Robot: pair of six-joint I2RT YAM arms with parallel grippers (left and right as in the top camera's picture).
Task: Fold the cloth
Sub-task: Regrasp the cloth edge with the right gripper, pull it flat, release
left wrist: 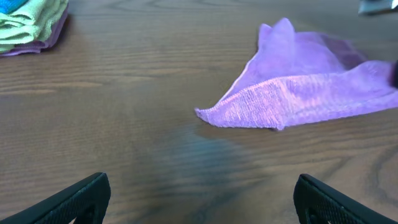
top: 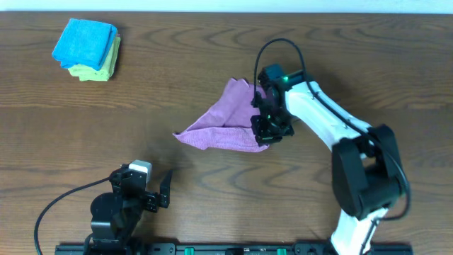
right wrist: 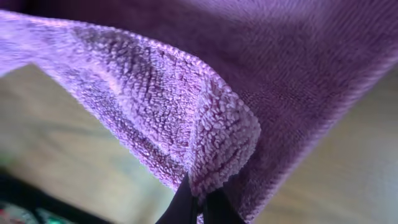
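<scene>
Nearest the near edge of the tabletop [top: 212, 212], left of its middle, sits the left gripper [top: 152, 190]. Its jaws stand wide apart and hold nothing. In its wrist view both dark fingers [left wrist: 74, 199] frame bare wood.

The purple cloth [top: 219, 124] lies forward and to the right of those jaws and well apart from them, about the middle of the tabletop. There is one such cloth. It is bunched into a rough triangle. Its long axis runs left to right, from a low pointed corner that rests on the wood on the left, up to a raised side on the right.

At that right side the right gripper [top: 269, 131] has its jaws clamped on a fold of the cloth's edge. The right wrist view shows the pile pinched between two dark tips at the bottom of the picture. The right arm is therefore the one on the cloth. The left arm would have to reach forward and rightward to meet the free corner, which I judge is what the next fold turns on.

Farthest off, by the far left corner, stands one stack: a blue folded cloth [top: 85, 39] on a yellow-green folded cloth [top: 100, 69]. The left wrist view hints at a purplish layer under them, which I cannot confirm.
</scene>
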